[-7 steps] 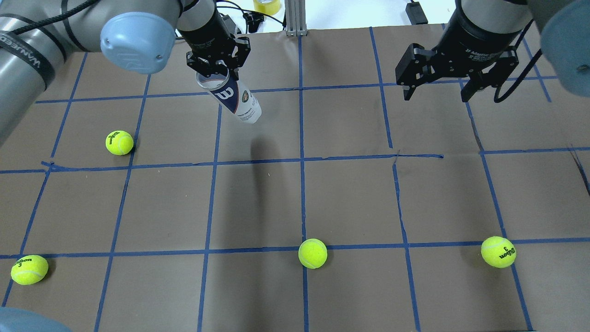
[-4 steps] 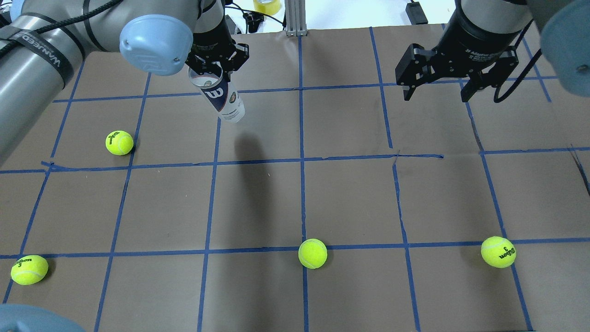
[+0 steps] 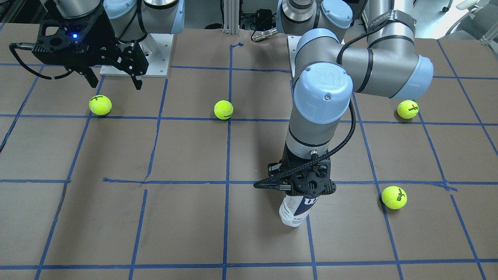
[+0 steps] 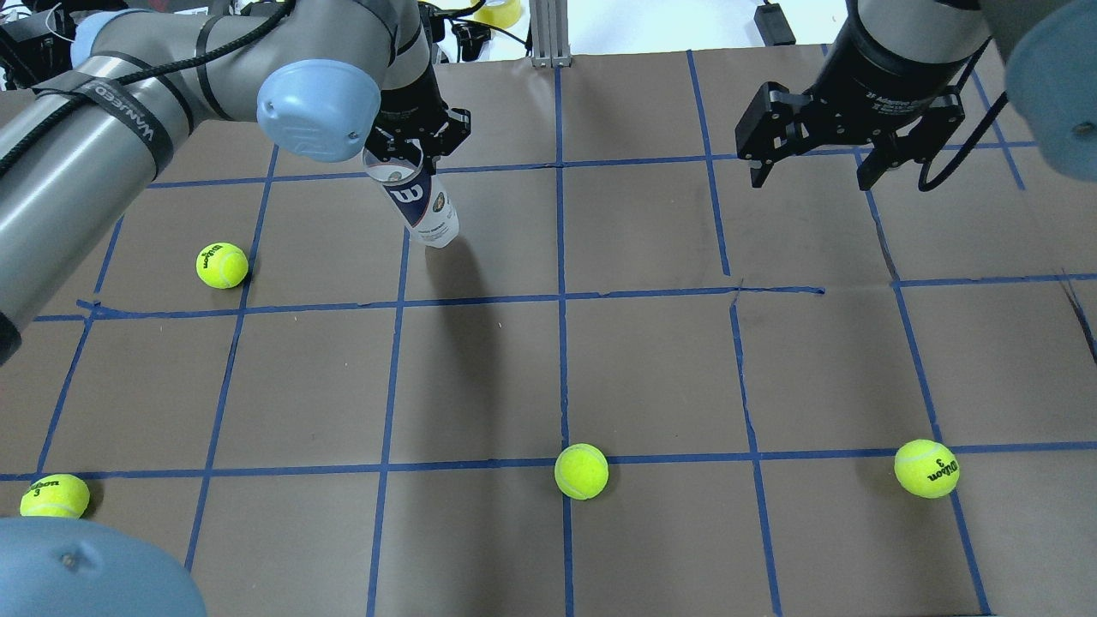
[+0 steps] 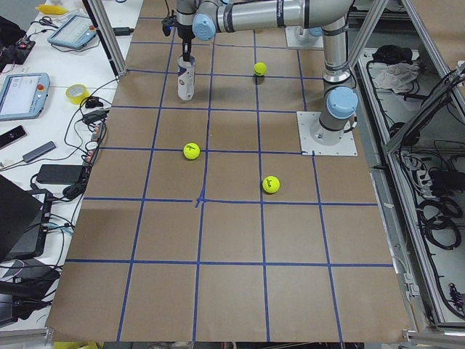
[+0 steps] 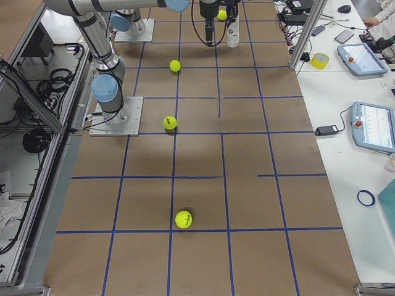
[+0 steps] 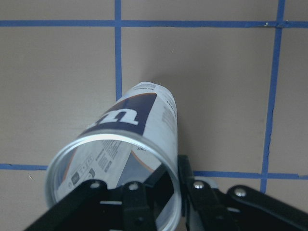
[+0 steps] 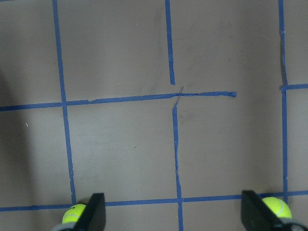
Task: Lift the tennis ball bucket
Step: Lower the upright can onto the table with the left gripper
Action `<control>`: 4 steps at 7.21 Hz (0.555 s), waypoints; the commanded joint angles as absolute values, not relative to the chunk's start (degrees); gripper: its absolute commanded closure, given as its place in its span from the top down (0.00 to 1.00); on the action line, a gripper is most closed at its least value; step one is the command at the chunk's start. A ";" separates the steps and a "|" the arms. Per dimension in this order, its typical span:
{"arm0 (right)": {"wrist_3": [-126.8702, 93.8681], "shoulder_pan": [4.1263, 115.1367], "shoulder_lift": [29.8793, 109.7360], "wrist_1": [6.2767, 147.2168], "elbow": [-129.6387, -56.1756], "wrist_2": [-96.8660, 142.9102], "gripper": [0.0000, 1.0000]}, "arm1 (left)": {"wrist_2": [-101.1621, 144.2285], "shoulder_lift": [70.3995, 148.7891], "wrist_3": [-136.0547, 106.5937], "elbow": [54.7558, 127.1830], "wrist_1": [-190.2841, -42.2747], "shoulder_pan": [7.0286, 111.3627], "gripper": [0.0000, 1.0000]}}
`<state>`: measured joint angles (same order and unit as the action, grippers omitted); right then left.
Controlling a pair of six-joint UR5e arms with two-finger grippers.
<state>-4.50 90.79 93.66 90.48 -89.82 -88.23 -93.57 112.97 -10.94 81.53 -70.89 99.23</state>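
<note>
The tennis ball bucket is a clear can with a white and navy Wilson label and a metal rim. My left gripper is shut on its rim, one finger inside and one outside, as the left wrist view shows. The can hangs open end up, slightly tilted. In the front view the can has its base at or just above the paper, and I cannot tell which. My right gripper is open and empty, high at the far right; it also shows in the front view.
Several yellow-green tennis balls lie on the brown paper with blue tape lines: one near the can, one at the near left, one near the middle, one at the near right. Two balls border the right wrist view.
My left arm has come down with the can. The can has turned more upright and sunk toward the table, and its shadow now meets its base. The right arm has not moved.
</note>
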 commanded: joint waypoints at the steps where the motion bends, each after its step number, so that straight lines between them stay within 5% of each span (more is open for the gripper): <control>1: -4.48 90.79 93.60 90.44 -89.82 -88.24 1.00 | -93.34 113.64 -12.29 82.35 -70.93 99.40 0.00; 2: -4.48 90.79 93.69 90.44 -89.82 -88.24 1.00 | -93.60 113.56 -12.30 82.79 -70.75 99.40 0.00; 3: -4.40 90.79 93.69 90.44 -89.82 -88.24 1.00 | -93.60 113.73 -12.13 82.88 -70.75 99.32 0.69; 4: -4.05 90.79 93.69 90.44 -89.82 -88.24 1.00 | -93.43 113.90 -12.13 82.79 -70.75 99.40 0.86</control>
